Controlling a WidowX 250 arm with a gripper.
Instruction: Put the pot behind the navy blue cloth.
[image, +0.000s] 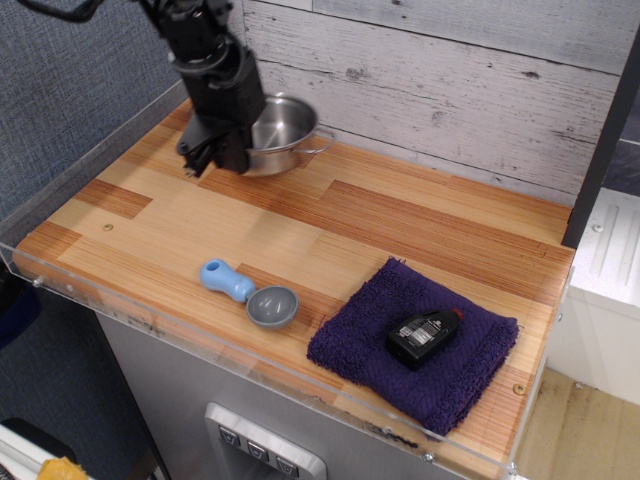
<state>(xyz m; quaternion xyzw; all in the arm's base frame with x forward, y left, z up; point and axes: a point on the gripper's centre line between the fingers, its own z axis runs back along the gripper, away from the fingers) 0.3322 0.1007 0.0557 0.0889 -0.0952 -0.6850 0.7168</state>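
My black fingers (215, 155) pinch the near rim of the small shiny steel pot (280, 132), tilted just above the wooden tabletop (330, 225) at eleven o'clock. I should carry it level toward three o'clock, clear of the back wall, to bare wood behind the fluffy navy blue cloth (415, 345).

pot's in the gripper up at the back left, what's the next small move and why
Probably carry the pot rightward along the back wall, keeping it raised. The gripper appears shut on its near rim with the pot tilted off the table, while the navy blue cloth lies at the front right with a black bottle on it. The bare wood behind the cloth is the goal.
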